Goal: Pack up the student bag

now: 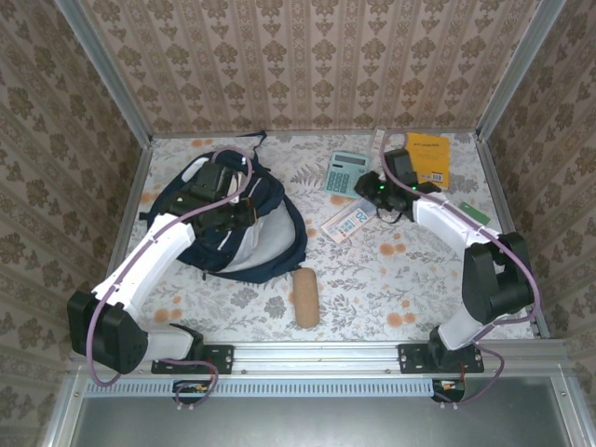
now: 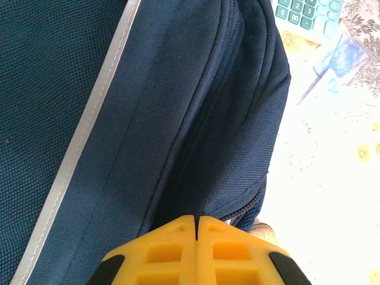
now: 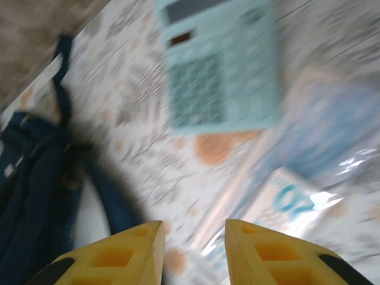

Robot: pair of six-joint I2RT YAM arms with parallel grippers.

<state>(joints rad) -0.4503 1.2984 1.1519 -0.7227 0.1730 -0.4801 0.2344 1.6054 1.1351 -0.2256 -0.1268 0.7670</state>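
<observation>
The student bag, navy with white stripes and a grey lining, lies at the left of the table. My left gripper is over its top; in the left wrist view its yellow fingertips are pressed together, shut, just above the navy fabric beside a zipper, with nothing seen between them. My right gripper hovers at the right, open and holding nothing. In the blurred right wrist view it is above a clear plastic packet, with a teal calculator beyond and the bag at the left.
The teal calculator and the plastic packet lie mid-table. An orange booklet lies at the back right, a green item by the right arm. A brown cylindrical case rests near the front. Metal-framed walls surround the table.
</observation>
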